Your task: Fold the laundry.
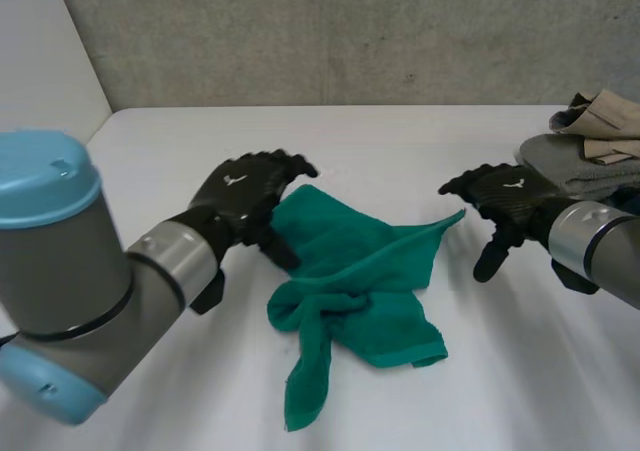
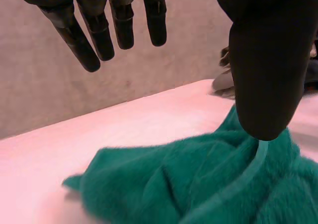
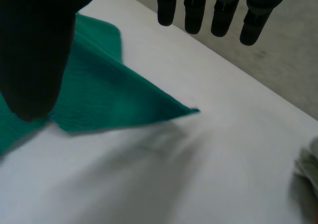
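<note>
Green cloth (image 1: 365, 271) lies crumpled mid-bench (image 1: 160, 151), not flat. Top layer is a rough triangle w/ a hemmed edge running out to a sharp corner at 2 o'clock. A narrow twisted tail trails off toward 7 o'clock. A square-cornered flap w/ a flat hem sits at 5 o'clock. The 11 o'clock edge is fairly straight.

L hand (image 1: 245, 193) is at 10 o'clock of the cloth, over that edge. Fingers are straight and spread, thumb well apart from them, nothing held. In the left wrist view the L hand (image 2: 263, 70) has its thumb tip right over the cloth (image 2: 164, 184), by a hem line; can't tell if it touches.

R hand (image 1: 505, 203) is at 3 o'clock, just beside the sharp corner but apart from it. Fingers are relaxed, thumb out, nothing held. In the right wrist view the R hand (image 3: 35, 45) hangs above the cloth (image 3: 109, 95), whose corner sticks up off the bench (image 3: 223, 159) below the gap betw. thumb and fingers.

A pile (image 1: 590, 151) of laundry, grey w/ tan on top, sits at 2 o'clock at the bench edge, just behind the R hand.

Room: bare bench from 11 to 1 o'clock up to the wall (image 1: 350, 31). There is also a bare strip at 4–5 o'clock betw. cloth and R arm (image 1: 600, 246). The 8–9 o'clock side is taken by the L arm (image 1: 70, 291).
</note>
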Controlling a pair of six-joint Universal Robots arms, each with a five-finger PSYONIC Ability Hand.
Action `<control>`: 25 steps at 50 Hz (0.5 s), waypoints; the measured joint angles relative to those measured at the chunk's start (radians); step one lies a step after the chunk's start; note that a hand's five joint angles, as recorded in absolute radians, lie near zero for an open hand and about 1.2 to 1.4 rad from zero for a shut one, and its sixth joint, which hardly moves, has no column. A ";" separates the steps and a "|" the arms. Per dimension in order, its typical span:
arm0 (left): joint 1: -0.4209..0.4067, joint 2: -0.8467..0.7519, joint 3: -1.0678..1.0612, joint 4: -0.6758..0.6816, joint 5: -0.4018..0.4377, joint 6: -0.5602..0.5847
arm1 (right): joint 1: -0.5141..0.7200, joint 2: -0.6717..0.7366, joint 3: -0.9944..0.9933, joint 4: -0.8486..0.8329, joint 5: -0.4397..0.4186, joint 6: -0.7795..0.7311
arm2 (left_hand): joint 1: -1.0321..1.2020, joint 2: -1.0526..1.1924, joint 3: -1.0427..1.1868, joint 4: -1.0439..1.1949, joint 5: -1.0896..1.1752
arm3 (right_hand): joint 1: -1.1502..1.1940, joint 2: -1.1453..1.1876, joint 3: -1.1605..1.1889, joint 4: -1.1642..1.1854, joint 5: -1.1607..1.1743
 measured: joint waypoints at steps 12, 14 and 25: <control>-0.017 -0.101 -0.144 0.014 -0.072 -0.013 | 0.062 0.168 -0.075 -0.098 -0.049 -0.189 | -0.014 -0.005 -0.006 -0.003 -0.003 | 0.000 0.000 0.000 0.000 0.000; -0.021 -0.145 -0.126 0.019 -0.084 -0.014 | 0.074 0.202 -0.090 -0.118 -0.043 -0.200 | -0.014 -0.005 -0.006 -0.003 -0.003 | 0.001 0.002 0.002 0.000 0.002; -0.052 -0.358 0.116 0.014 -0.104 -0.001 | 0.120 0.329 -0.171 -0.287 -0.006 -0.193 | 0.349 0.338 0.328 0.333 0.341 | 0.908 0.968 0.974 0.977 0.952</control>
